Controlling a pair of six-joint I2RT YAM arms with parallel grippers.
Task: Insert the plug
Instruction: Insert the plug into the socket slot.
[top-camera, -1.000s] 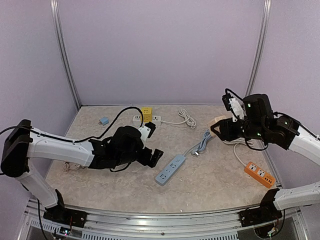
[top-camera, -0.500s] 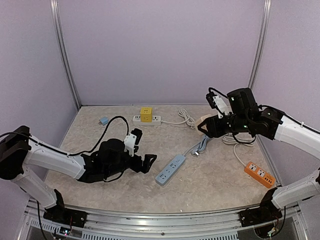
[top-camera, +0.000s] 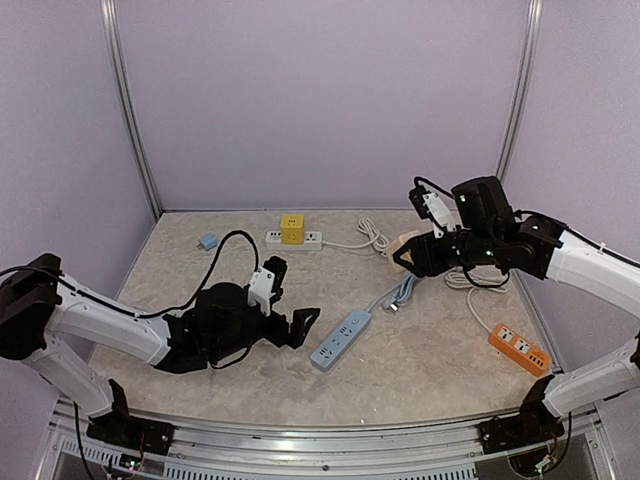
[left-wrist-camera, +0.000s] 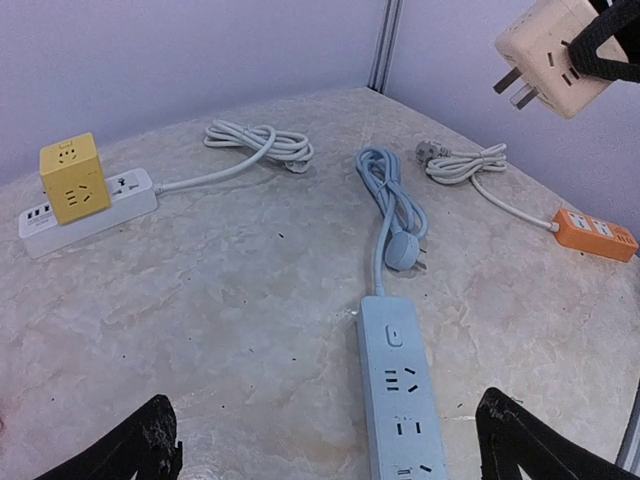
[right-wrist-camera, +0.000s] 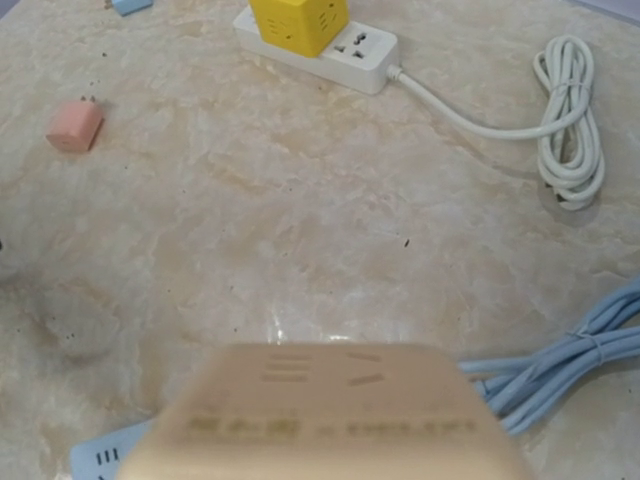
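**Above the table's right side, a cube plug (left-wrist-camera: 553, 48) in mid-air**

The right gripper (top-camera: 418, 256) is clamped on the beige cube plug, whose prongs are exposed and clear of the marbled table (top-camera: 430, 370). Below and left of it lies a pale blue power strip (top-camera: 340, 339), with its bundled cord (top-camera: 404, 286) nearby. The left gripper (top-camera: 293, 298) hangs low just left of that strip, jaws spread wide, holding nothing.
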